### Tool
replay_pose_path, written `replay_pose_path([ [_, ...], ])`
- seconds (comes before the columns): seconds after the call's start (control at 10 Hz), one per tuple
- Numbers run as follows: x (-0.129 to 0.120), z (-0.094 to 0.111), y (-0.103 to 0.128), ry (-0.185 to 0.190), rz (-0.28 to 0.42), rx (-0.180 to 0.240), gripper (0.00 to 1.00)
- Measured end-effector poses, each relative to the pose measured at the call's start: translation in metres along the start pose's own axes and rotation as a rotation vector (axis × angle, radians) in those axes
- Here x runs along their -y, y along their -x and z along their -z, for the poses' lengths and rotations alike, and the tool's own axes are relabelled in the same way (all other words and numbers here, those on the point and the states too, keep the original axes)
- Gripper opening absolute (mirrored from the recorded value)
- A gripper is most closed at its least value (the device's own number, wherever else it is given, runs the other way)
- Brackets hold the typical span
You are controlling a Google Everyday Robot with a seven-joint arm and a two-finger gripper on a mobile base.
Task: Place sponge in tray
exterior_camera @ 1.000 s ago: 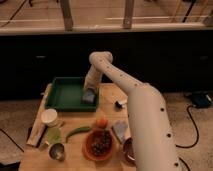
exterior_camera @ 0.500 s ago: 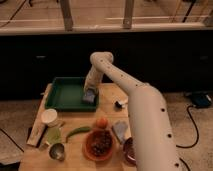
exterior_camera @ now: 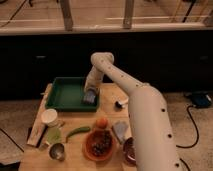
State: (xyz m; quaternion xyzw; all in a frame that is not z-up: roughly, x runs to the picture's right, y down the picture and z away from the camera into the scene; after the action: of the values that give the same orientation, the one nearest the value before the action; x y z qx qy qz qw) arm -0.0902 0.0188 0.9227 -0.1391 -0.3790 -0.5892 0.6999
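The dark green tray [exterior_camera: 67, 95] sits at the back left of the wooden table. The small blue-grey sponge [exterior_camera: 90, 97] is at the tray's right front corner, just inside the rim, right under the tip of my gripper [exterior_camera: 91, 91]. The arm reaches down to it from the white body at the lower right. The gripper stands right over the sponge and hides its top, so I cannot see whether the sponge rests on the tray floor.
In front of the tray are an orange fruit [exterior_camera: 102, 122], an orange-brown bowl [exterior_camera: 99, 145] with dark contents, a green vegetable [exterior_camera: 77, 132], a white cup [exterior_camera: 49, 117], a metal cup [exterior_camera: 56, 151] and a paler grey slab [exterior_camera: 120, 131]. A small object [exterior_camera: 120, 104] lies right of the tray.
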Motion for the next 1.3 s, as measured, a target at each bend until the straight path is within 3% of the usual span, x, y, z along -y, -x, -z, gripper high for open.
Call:
replay_pose_path([
  [0.3,-0.002,0.001,0.001,-0.003,0.006,0.001,0.16],
  [0.5,-0.004,0.002,0.001,-0.007,0.002,-0.001,0.22],
  [0.6,-0.004,0.002,0.001,-0.004,0.003,-0.003,0.18],
  [0.7,-0.002,0.004,0.001,0.004,0.005,-0.009,0.06],
  [0.9,0.004,0.006,0.002,0.016,0.017,-0.016,0.00],
  [1.1,0.011,0.007,0.002,0.025,0.031,-0.022,0.00],
  [1.3,0.014,0.011,0.002,0.026,0.033,-0.027,0.11],
])
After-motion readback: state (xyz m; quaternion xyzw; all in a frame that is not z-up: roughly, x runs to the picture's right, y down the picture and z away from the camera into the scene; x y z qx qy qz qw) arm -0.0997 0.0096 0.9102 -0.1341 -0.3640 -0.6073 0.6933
